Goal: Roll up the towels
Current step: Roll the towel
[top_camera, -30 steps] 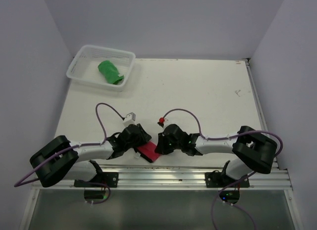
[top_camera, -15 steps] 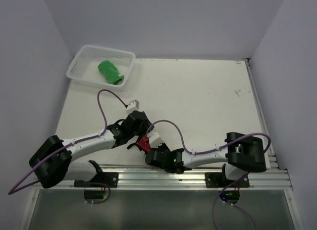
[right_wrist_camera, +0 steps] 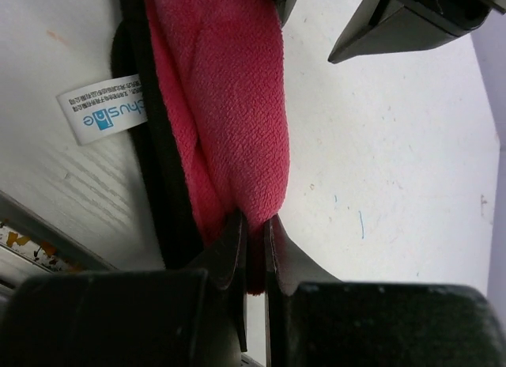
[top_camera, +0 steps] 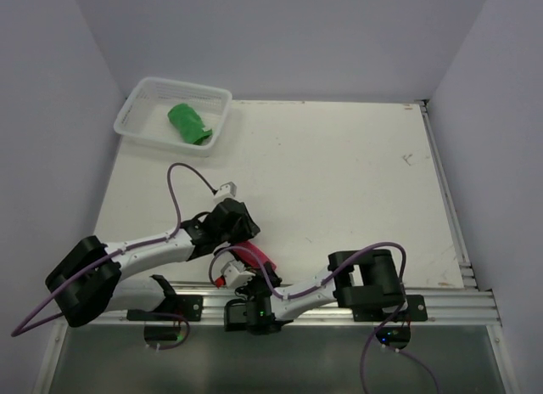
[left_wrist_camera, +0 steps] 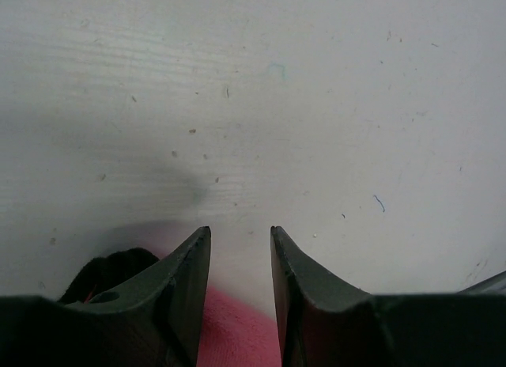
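The white surface point(top_camera: 339, 173) carries a white mesh basket point(top_camera: 161, 142) at upper left and a red towel point(top_camera: 254, 256) at lower centre.

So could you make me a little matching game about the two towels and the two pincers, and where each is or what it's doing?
Things:
1. green towel
2. red towel
3. left pincer
4. right pincer

Places or states:
A. shut on a towel's end
B. in the basket
C. open, gripping nothing
D. lying at the near edge of the table

Pairs: 1-B, 2-D, 3-C, 4-A
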You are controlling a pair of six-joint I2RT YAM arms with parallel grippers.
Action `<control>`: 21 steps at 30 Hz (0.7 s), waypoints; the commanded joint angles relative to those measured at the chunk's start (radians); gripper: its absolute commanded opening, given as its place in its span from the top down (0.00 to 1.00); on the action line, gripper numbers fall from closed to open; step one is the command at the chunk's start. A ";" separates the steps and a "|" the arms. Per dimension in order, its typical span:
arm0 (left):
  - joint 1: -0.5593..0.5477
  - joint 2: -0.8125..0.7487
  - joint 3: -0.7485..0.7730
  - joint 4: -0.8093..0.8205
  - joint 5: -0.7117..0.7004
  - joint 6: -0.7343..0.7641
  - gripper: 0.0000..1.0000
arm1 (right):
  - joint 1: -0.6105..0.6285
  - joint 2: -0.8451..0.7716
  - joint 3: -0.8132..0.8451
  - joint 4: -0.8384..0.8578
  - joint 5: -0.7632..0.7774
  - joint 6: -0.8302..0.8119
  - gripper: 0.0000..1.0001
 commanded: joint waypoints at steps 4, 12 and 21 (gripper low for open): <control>-0.013 -0.086 -0.052 -0.004 0.000 -0.027 0.60 | 0.027 0.047 0.063 -0.082 0.083 -0.018 1.00; -0.044 -0.103 -0.147 0.012 -0.013 -0.087 0.60 | 0.032 0.076 0.090 -0.110 0.078 -0.029 0.99; -0.073 -0.098 -0.222 0.021 -0.091 -0.121 0.60 | 0.031 -0.076 0.023 -0.044 -0.009 -0.027 0.61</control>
